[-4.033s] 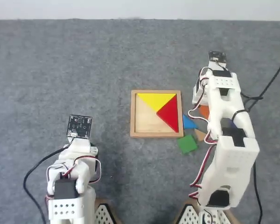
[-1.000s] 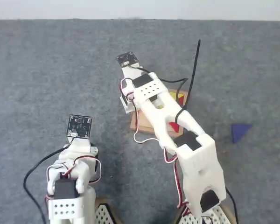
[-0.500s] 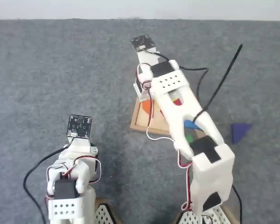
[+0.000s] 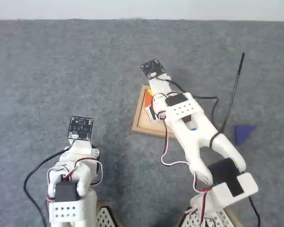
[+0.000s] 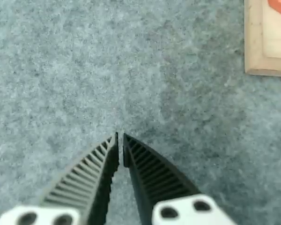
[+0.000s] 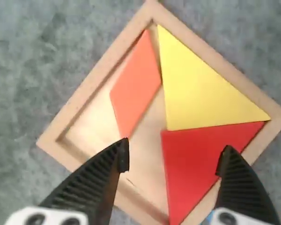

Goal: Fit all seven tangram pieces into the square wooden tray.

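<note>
Three of seven down: flat orange parallelogram [image 6: 136, 84], big yellow triangle [image 6: 201, 89] and red triangle [image 6: 196, 159] sit in the square wooden tray [image 6: 89, 86]. Right gripper [image 6: 173, 158] is spread and empty above it, left gripper [image 5: 120, 138] pinched together. Dark blue triangle [image 4: 244, 132] is lying outside.

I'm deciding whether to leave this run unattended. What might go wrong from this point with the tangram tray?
1. The open right gripper hangs over the square wooden tray, and one fingertip appears close to a corner of the orange parallelogram. Pulling away might nudge that piece out of line.
2. The dark blue triangle lies on the carpet well off to the tray's side. Fetching it means a long reach and possibly a weak grasp.
</note>
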### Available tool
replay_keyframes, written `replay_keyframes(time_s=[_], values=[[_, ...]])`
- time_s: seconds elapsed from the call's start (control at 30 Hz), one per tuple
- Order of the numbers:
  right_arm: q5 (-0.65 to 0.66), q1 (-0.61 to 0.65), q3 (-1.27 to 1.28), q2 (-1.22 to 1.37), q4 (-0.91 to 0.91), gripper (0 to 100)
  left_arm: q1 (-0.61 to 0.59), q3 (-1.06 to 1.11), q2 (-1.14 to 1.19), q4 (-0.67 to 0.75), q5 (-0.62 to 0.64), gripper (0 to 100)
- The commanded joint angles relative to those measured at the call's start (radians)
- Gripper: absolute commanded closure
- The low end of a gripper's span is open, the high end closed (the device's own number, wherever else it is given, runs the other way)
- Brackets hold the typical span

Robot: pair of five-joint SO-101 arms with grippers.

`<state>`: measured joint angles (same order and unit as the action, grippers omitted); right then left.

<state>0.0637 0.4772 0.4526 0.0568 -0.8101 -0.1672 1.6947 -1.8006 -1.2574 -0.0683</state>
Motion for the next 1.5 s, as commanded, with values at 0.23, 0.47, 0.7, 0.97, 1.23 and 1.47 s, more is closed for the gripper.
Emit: replay_keyframes(time_s=[0.23, 0.47, 0.7, 0.97, 1.23, 1.47], values=[[0.012, -0.012, -0.166, 0.193, -0.004, 69.6, 0.005, -0.010, -0.017, -0.003, -0.002, 98], [0.009, -0.007, -0.324, 0.282, -0.079, 69.6, 0.005, -0.010, -0.017, -0.003, -0.002, 98], [0.015, -0.010, -0.318, 0.237, -0.082, 69.6, 0.005, -0.010, -0.017, -0.003, -0.002, 98], [0.014, 0.024, -0.118, -0.007, -0.058, 69.6, 0.005, -0.010, -0.017, -0.003, -0.002, 98], [0.074, -0.001, 0.101, -0.154, 0.091, 69.6, 0.005, -0.010, -0.017, -0.003, -0.002, 98], [0.094, -0.036, 0.107, -0.179, 0.076, 69.6, 0.005, -0.010, -0.017, -0.003, -0.002, 98]])
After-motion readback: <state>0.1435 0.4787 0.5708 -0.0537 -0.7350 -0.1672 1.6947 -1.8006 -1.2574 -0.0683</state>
